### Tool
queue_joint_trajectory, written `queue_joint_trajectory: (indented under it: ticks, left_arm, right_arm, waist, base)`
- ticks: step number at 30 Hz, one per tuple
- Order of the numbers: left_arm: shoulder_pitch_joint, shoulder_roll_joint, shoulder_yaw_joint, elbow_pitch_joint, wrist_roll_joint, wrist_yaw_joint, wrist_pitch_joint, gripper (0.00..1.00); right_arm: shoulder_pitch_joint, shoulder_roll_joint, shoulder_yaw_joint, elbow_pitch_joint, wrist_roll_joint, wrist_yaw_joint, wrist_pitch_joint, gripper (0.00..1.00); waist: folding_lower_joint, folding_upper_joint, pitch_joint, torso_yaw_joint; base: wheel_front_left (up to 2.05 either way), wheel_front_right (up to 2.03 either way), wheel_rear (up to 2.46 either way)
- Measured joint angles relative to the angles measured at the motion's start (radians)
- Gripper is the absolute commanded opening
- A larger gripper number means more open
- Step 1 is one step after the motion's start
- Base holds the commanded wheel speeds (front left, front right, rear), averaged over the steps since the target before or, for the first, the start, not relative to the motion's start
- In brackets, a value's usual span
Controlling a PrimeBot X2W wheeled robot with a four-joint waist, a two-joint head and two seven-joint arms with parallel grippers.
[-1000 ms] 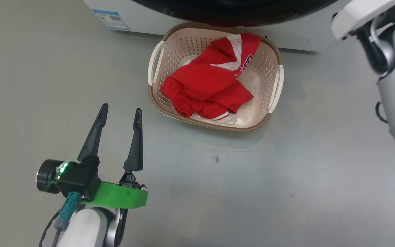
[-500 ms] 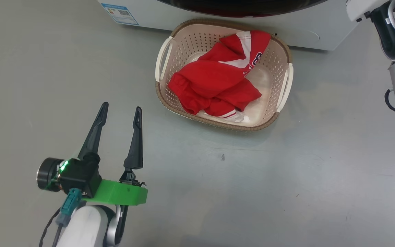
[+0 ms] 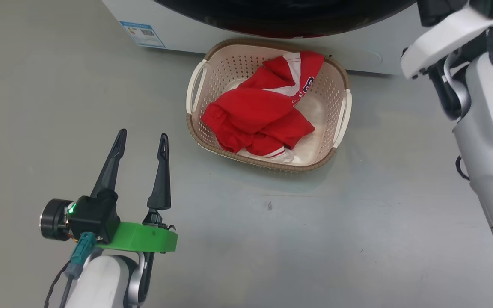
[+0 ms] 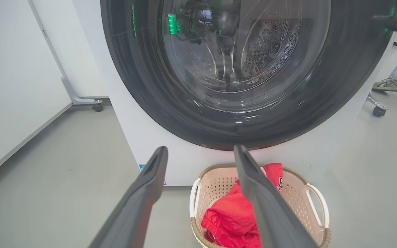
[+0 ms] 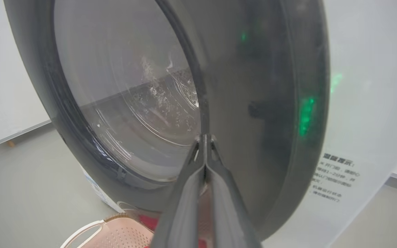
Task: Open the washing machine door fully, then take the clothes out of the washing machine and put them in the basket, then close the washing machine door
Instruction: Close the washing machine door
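The cream basket (image 3: pixel 341 111) stands on the floor just in front of the white washing machine (image 3: pixel 186 25), with the red clothes (image 3: pixel 259 115) heaped inside it. The washing machine door (image 4: pixel 246 69), black-rimmed with a glass bowl, lies flat against the machine's front. My left gripper (image 3: pixel 142 134) is open and empty, high over the floor to the left of the basket. In the left wrist view, my left gripper (image 4: pixel 200 150) points at the door. My right gripper (image 5: pixel 204 137) is shut on nothing, its tips right at the door's black rim (image 5: pixel 264 103); whether they touch it I cannot tell.
My right arm's pale forearm (image 3: pixel 486 141) fills the right edge of the head view. A person's shoe (image 4: pixel 393 84) and a castor (image 4: pixel 377 111) show right of the machine. A wheeled stand foot (image 4: pixel 81 100) and a white wall panel (image 4: pixel 9 86) lie to its left.
The whole head picture has shifted, so the camera moved. My right arm reaches further into the picture. The left gripper stays open, and the clothes lie in the basket as before.
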Motion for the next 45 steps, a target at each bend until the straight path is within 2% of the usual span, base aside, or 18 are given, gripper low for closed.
queue_joint_trajectory:
  ticks: [15, 17, 19, 20, 22, 23, 36, 45]
  left_arm:
    - [0.022, 0.014, 0.023, 0.045, 0.003, -0.008, 0.000, 1.00]
    - [0.037, 0.020, 0.018, 0.056, 0.007, -0.013, 0.000, 1.00]
    - [0.051, 0.026, 0.014, 0.063, 0.007, -0.016, 0.000, 1.00]
    - [0.057, 0.029, 0.014, 0.066, 0.007, -0.017, 0.000, 1.00]
    - [0.069, 0.035, 0.012, 0.075, 0.007, -0.021, 0.000, 1.00]
    - [0.075, 0.037, 0.010, 0.081, 0.007, -0.024, 0.000, 1.00]
    - [0.169, 0.042, 0.009, 0.118, 0.000, -0.026, 0.000, 1.00]
    - [0.212, 0.044, 0.008, 0.126, -0.003, -0.026, 0.000, 1.00]
  right_arm:
    - [0.262, 0.027, -0.023, 0.003, 0.055, 0.000, -0.053, 0.00]
    - [0.299, 0.041, -0.038, -0.003, 0.064, -0.003, -0.053, 0.00]
    - [0.336, 0.052, -0.054, -0.011, 0.073, -0.020, -0.058, 0.00]
    - [0.356, 0.056, -0.059, -0.014, 0.076, -0.020, -0.060, 0.14]
    - [0.394, 0.070, -0.066, -0.019, 0.084, -0.026, -0.060, 0.73]
    - [0.414, 0.076, -0.067, -0.021, 0.084, -0.030, -0.060, 0.98]
    - [0.636, 0.104, -0.112, -0.126, 0.088, -0.062, -0.060, 1.00]
    - [0.746, 0.107, -0.123, -0.199, 0.083, -0.072, -0.060, 1.00]
  waist:
    - [-0.0001, 0.0000, -0.111, -0.065]
    - [-0.0001, 0.0000, -0.128, -0.075]
    - [-0.0001, 0.0000, -0.147, -0.087]
    - [-0.0001, 0.0000, -0.156, -0.093]
    - [-0.0001, 0.0000, -0.174, -0.107]
    - [-0.0001, 0.0000, -0.183, -0.114]
    - [-0.0001, 0.0000, -0.311, -0.209]
    - [-0.0002, 0.0000, -0.391, -0.267]
  base:
    - [0.00, 0.00, 0.00]
    - [0.00, 0.00, 0.00]
    - [0.00, 0.00, 0.00]
    - [0.00, 0.00, 0.00]
    - [0.00, 0.00, 0.00]
    - [0.00, 0.00, 0.00]
    - [0.00, 0.00, 0.00]
    - [0.00, 0.00, 0.00]
